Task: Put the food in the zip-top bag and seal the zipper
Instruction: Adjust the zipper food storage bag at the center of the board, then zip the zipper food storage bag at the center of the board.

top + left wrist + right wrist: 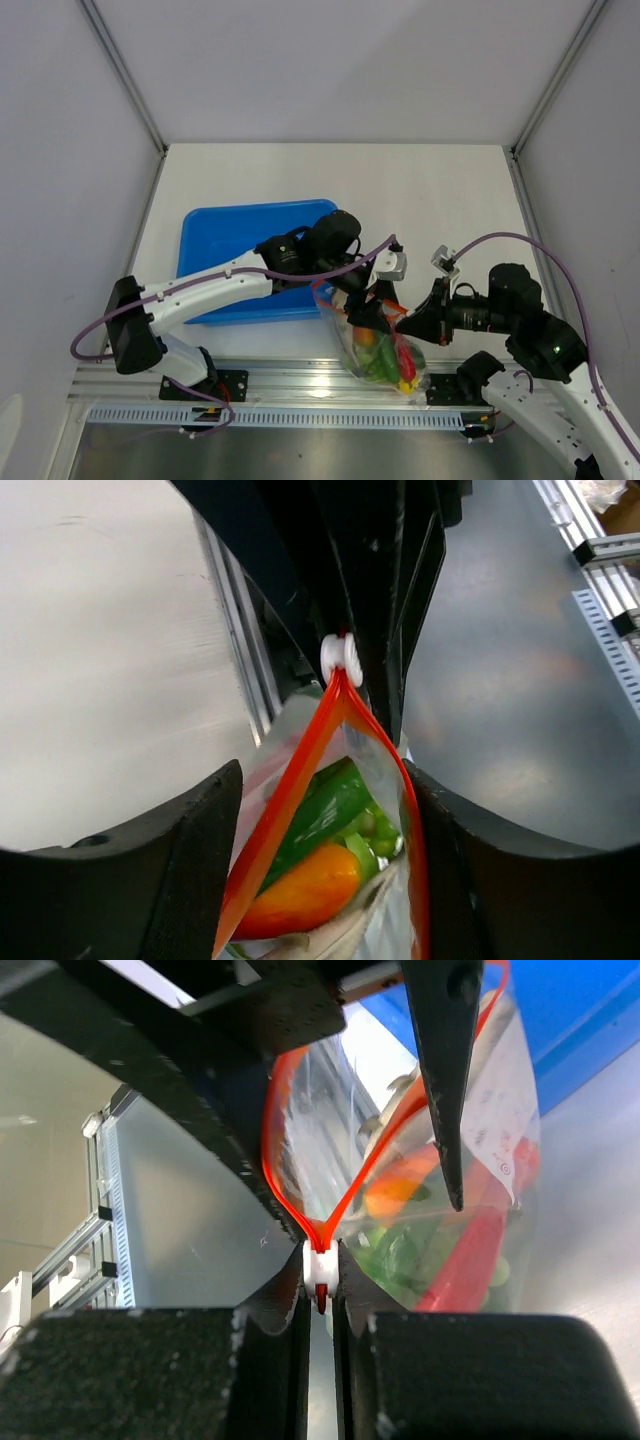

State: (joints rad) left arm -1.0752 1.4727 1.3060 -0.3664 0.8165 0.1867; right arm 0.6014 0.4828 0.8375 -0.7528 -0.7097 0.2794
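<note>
Closest to the arms, the bag (385, 350) hangs just past the near edge of the table (450, 190), held up between the two grippers. All the food (385, 362) I can see is inside it: green bits, an orange one and a red one, lying low in the bag. So I think the filling is done and the job now is to close the top. The right gripper (400, 316) is squeezed tight on the little white slider (320, 1272) at one end of the zipper (283, 810). From the slider the two red sides spread apart like a V, so the mouth is open. A bit farther back, the left gripper (368, 298) has one finger on each side of the bag top. Its fingers are apart and are not pinching the bag; I cannot tell if they touch the plastic. To do this step well, I think the left gripper should close softly on the bag top so the bag cannot swing or twist. Then the slider should be pulled slowly and straight along the red strip, all the way to the other end. A hard tug could rip the bag free or make the slider jump off. The food should stay low, away from the strip. Farthest back sits the blue tray (200, 260).
</note>
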